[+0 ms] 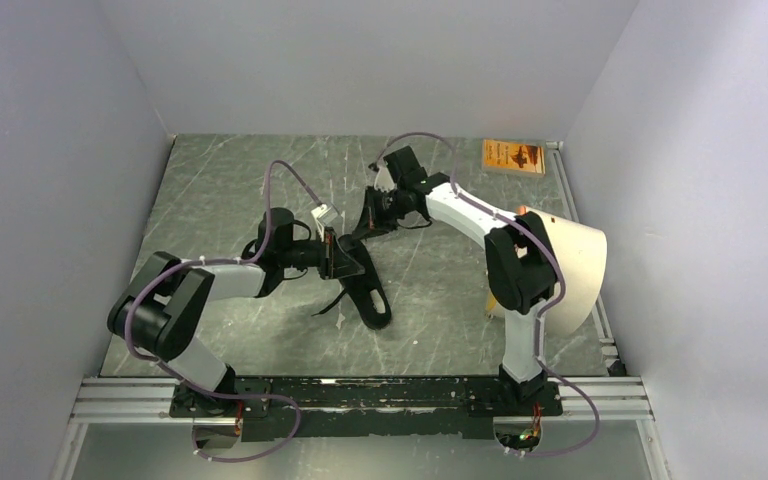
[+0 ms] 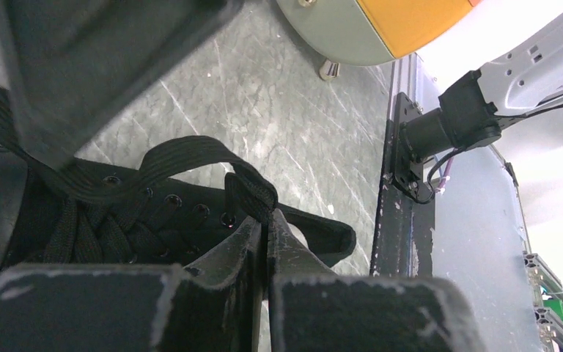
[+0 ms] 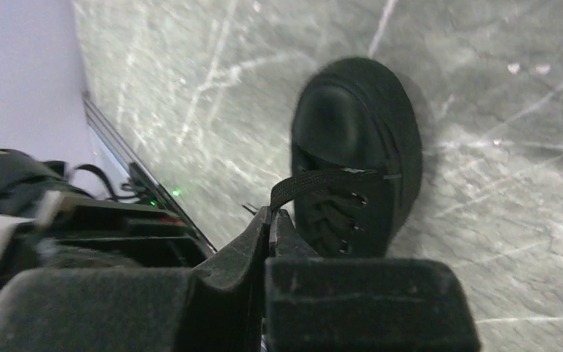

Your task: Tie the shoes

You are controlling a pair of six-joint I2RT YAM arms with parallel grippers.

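Mid-table, black shoe (image 1: pixel 372 300) diagonal, toe toward far edge, laces (image 3: pixel 315 180) pinched above

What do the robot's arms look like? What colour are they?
The left arm and right arm have white tube links and chunky black joints. A thin purplish cable loops along each. The left gripper and right gripper have black wedge fingers with scuffed whitish edges.
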